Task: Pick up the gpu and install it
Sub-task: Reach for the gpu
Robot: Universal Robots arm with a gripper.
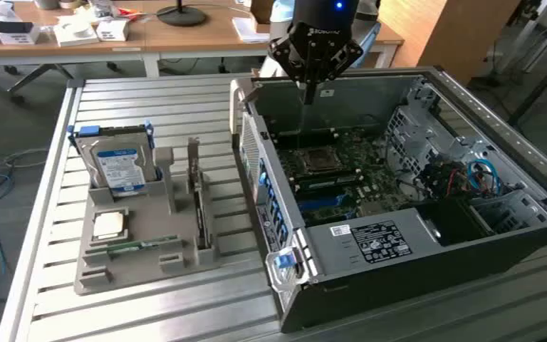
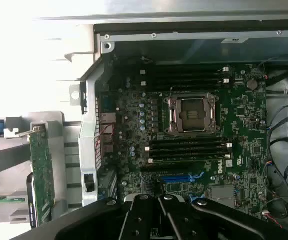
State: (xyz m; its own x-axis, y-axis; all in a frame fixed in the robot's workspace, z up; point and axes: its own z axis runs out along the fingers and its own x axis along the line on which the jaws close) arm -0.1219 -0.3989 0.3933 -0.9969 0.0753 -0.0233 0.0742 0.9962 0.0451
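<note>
Slatted metal table [image 1: 140,107]: dark green flat gpu [image 1: 197,206] upright beside open black computer case [image 1: 369,285]. Black pincer [image 1: 309,91] above case, pressed together, empty; likely best: square grip on card's top edge.

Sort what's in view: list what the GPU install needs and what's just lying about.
Job: gpu, upright in the grey holder; open computer case; motherboard; shut end effector above the case.
Lying about: hard drive; memory stick; pale square chip; boxes on the desk.
</note>
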